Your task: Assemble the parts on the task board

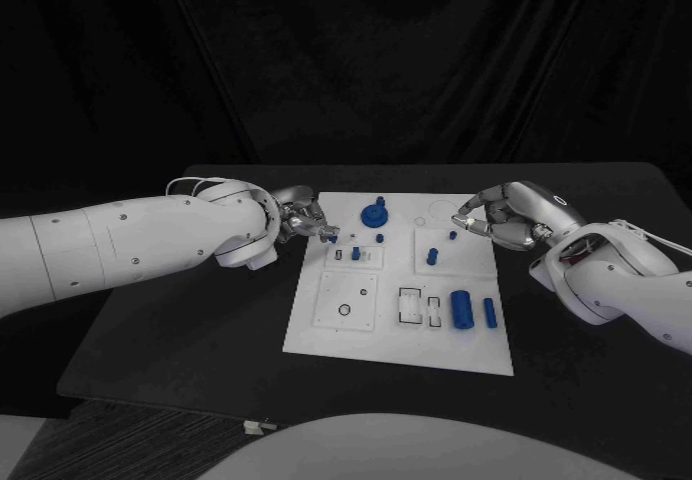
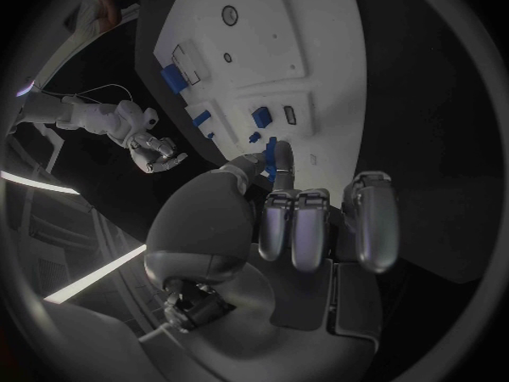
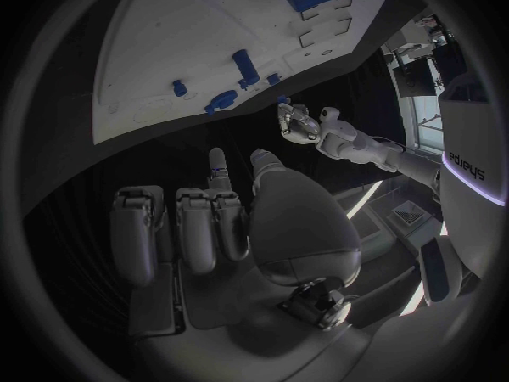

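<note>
— Looking down on the black worktop (image 1: 188, 330), we see the white task board (image 1: 325, 335) lying at its middle, long side running from the far edge toward the near one. Where do we put the left hand (image 1: 303, 220)?

— At the board's far left corner. We see it pinching a small blue part (image 2: 271, 154) between thumb and a fingertip, the piece upright just above the board's left edge; the other fingers (image 2: 308, 225) lie curled side by side behind it.

— And the right hand (image 1: 505, 215)?

— At the board's far right corner, fingers curled in toward the thumb. In the right wrist view something small and banded sits at the fingertip (image 3: 219, 168), but we cannot tell whether it is a held piece or the finger itself.

— Which parts do we see seated on the board?

— A round blue knob (image 1: 375, 213) near the far edge, a small blue peg (image 1: 431, 256) right of centre, and toward the near right corner a large blue cylinder (image 1: 462, 309) with a slimmer blue bar (image 1: 490, 313) just beside it. A black ring (image 1: 343, 309) lies in the near left panel.
</note>
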Tool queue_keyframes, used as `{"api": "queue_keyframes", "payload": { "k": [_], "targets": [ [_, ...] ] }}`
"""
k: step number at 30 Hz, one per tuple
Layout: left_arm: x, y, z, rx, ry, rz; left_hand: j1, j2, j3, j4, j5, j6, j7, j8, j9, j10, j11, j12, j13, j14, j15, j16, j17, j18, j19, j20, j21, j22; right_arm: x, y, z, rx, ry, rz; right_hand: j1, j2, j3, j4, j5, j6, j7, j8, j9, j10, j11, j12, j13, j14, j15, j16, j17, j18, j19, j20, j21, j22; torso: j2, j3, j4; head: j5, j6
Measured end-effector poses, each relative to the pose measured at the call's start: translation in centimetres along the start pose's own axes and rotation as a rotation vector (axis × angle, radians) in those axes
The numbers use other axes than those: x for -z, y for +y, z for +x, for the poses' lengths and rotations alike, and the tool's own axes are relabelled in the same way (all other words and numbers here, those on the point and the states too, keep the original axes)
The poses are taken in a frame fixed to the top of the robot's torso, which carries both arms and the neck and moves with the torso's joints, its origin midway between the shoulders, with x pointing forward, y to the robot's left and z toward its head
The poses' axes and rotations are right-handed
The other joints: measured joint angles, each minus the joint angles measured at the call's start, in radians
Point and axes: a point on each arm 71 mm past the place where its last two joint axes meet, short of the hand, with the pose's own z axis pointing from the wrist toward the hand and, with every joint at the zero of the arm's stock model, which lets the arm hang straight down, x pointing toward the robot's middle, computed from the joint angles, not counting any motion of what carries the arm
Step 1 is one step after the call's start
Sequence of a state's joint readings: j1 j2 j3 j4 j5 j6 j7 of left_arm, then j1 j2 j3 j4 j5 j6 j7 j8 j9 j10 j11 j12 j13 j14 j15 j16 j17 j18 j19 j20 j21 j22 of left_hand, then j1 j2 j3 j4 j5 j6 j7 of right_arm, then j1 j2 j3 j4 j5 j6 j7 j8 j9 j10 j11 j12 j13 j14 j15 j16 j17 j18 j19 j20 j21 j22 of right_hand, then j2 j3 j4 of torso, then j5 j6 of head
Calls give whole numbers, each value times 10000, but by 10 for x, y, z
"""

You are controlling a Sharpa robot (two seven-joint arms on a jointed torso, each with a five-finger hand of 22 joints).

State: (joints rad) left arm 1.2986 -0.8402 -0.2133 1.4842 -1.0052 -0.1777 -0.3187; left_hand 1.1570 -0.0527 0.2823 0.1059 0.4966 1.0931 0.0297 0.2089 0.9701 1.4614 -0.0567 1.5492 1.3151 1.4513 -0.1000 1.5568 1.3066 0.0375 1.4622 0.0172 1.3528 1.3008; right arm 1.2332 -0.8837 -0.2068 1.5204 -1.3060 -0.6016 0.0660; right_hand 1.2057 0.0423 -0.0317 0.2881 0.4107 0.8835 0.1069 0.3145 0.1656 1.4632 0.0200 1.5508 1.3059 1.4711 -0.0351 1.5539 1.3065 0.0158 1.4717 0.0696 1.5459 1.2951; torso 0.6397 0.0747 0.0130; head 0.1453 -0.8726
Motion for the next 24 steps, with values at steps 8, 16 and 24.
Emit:
{"api": "queue_keyframes", "payload": {
  "k": [8,16,24],
  "targets": [
    [-1,10,16,76,-179,-147,-2,2,0,1,0,0,0,0,0,1,1,0,0,0,0,0,0,0,0,0,-112,0,2,-1,-1,-5,-10,20,0,0,0,0,0,0,0,0,0,0,0,0,0,-1,0,0,0,0,0,0,0,0,-14,2,0,-66,0],
    [-5,10,22,93,-312,-159,-95,-87,309,123,0,0,0,0,0,1,1,0,0,0,0,0,0,0,0,0,-112,0,3,0,-1,-17,-22,13,0,0,0,0,152,0,0,0,1,0,0,0,0,0,0,0,0,0,0,0,0,0,-26,13,-4,-24,0],
    [-6,11,24,90,-347,-145,-158,-25,313,127,0,0,0,0,0,1,2,0,0,0,0,0,0,0,0,1,-113,0,4,-2,-2,-1,-47,53,1,1,0,0,152,0,0,0,2,0,1,0,0,-1,0,0,0,0,0,0,0,0,-17,8,-6,-26,0]
  ]
}}
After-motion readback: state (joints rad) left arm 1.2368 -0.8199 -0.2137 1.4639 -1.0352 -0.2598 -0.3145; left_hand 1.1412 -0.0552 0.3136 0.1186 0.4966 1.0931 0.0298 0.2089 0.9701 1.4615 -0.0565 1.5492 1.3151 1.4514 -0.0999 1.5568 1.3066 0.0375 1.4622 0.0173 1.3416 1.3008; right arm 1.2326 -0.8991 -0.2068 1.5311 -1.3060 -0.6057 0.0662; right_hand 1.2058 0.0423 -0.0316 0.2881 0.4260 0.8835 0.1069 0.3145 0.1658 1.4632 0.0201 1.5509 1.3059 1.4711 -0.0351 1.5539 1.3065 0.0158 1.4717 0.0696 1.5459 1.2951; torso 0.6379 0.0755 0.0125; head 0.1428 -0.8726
